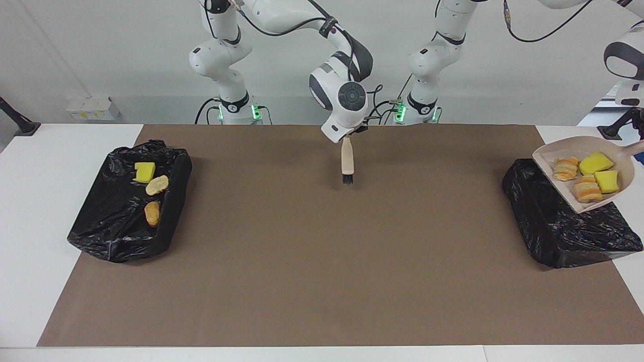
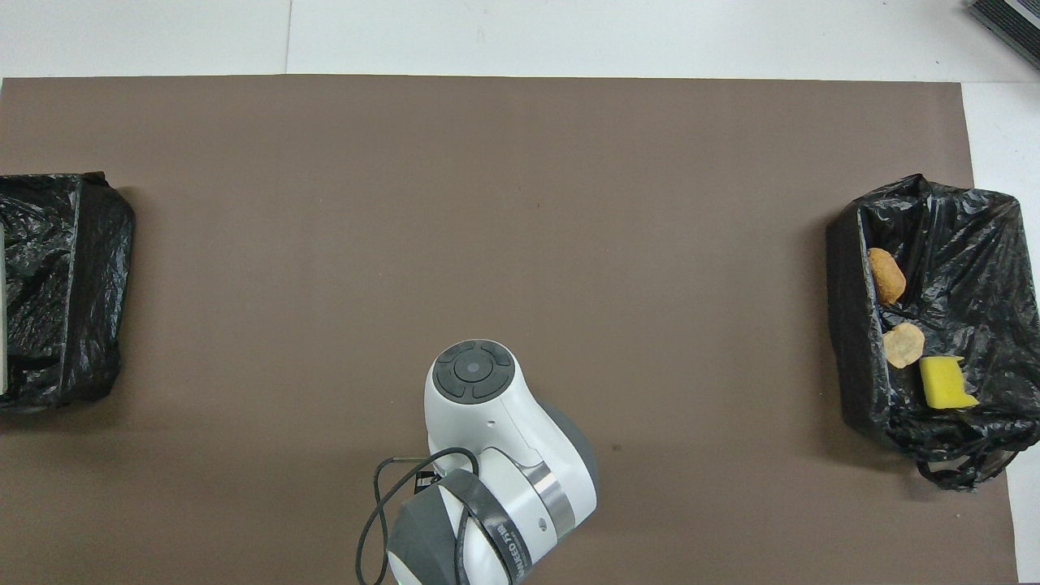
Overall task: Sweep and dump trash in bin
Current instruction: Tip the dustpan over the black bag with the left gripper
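The beige dustpan [image 1: 583, 201] hangs tilted over the black bin [image 1: 563, 226] at the left arm's end of the table. It carries trash: two yellow sponge pieces [image 1: 596, 163] and two layered brown lumps [image 1: 566, 168]. My left gripper [image 1: 638, 143] is shut on its handle at the frame's edge. My right gripper [image 1: 348, 134] is shut on the brush [image 1: 347, 160], which hangs bristles down just over the brown mat [image 1: 322, 251], near the robots. In the overhead view the right arm [image 2: 487, 455] hides the brush, and the dustpan is out of view.
A second black-lined bin [image 1: 115, 226] at the right arm's end holds a yellow sponge [image 1: 145, 172] and two brown lumps [image 1: 157, 185]. It also shows in the overhead view as the bin [image 2: 967, 211]. Nothing lies on the mat between the bins.
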You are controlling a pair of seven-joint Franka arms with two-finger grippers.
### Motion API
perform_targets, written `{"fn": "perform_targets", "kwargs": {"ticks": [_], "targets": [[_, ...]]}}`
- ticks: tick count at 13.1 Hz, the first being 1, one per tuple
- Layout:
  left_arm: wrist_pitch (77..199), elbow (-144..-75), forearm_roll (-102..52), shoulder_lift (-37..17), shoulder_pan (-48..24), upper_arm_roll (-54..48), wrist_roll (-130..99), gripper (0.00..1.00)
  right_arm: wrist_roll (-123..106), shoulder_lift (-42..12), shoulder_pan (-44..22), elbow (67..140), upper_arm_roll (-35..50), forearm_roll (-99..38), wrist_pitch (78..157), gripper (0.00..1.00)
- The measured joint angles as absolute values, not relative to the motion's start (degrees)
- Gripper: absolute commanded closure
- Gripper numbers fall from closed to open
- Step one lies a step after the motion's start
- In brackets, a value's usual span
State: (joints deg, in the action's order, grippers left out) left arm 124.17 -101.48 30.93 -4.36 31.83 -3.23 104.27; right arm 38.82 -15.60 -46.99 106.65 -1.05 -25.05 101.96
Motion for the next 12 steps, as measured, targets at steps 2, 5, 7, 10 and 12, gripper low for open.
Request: {"fn": "perform_targets", "kwargs": {"ticks": [2,5,7,10,12], "targets": [[125.76,-101.54,35.03,-5.02,31.75,-3.39,102.86,1.00,38.82,-16.06,-47.79,107.06,-1.06,-25.59,101.90,1.00],[126.41,-101.63,41.74,-5.55,30.95,-3.66,97.47,1.00,38.82,-17.00,-50.05,108.38,-1.04,-25.59,101.89,1.00],[126.42,-101.65,44.86,-5.62,29.76,-3.76,95.61,1.00,38.38,-17.03,-50.58,109.54,-1.06,-25.42,101.80,1.00],[126.77,-101.63,47.32,-5.62,29.23,-3.77,94.53,1.00,37.42,-16.95,-50.76,110.32,-1.06,-24.90,101.11,1.00],[126.99,-101.55,48.54,-5.56,29.05,-3.74,93.94,1.00,36.94,-16.86,-50.76,110.35,-1.06,-24.78,101.10,1.00]]}}
